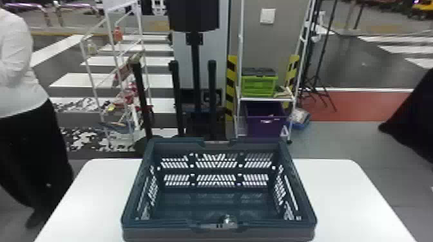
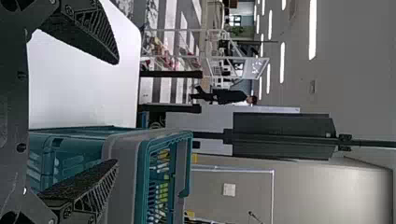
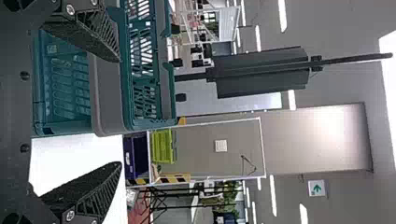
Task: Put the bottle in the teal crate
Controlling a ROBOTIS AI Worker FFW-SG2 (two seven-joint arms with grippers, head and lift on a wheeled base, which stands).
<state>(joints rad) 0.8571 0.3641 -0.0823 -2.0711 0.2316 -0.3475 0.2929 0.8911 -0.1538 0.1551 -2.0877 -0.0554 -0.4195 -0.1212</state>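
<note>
In my head view, the tabletop [image 1: 348,193] glares near-white at lower left and lower right of the frame, while the inside of the crate [image 1: 161,224] lies in dim shade, brighter light showing through its slots. My left wrist view catches bright overhead strip lights [image 2: 312,30]; my right one has more of them, plus a blown-out white patch [image 3: 388,60] at the frame's edge and a soft glow across the wall [image 3: 336,135].

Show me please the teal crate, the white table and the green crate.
Teal crate [image 1: 154,234], head view, outer front wall.
White table [image 1: 348,199], head view, bare top.
Green crate [image 1: 258,87], head view, front side.
</note>
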